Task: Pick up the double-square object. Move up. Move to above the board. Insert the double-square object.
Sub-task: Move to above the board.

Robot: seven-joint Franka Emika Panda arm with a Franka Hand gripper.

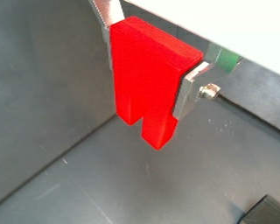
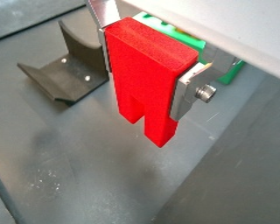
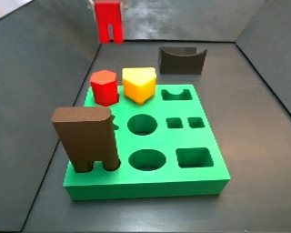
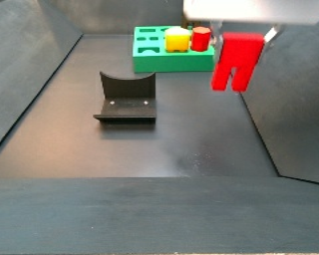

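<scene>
You see the double-square object (image 4: 237, 60), a bright red tall block, hanging upright in the air with its two legs pointing down, clamped between the fingers of the gripper (image 2: 150, 80). The board (image 3: 148, 136), a flat green slab with round and square cut-outs, lies on the floor apart from it.

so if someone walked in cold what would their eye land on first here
First, the bright red double-square object, clamped in the end effector and hanging in the air with its two legs pointing down, clear of the grey floor. Next, the green board, carrying a tall brown two-legged block, a yellow piece and a short red peg. The dark fixture stands alone on the floor.
</scene>
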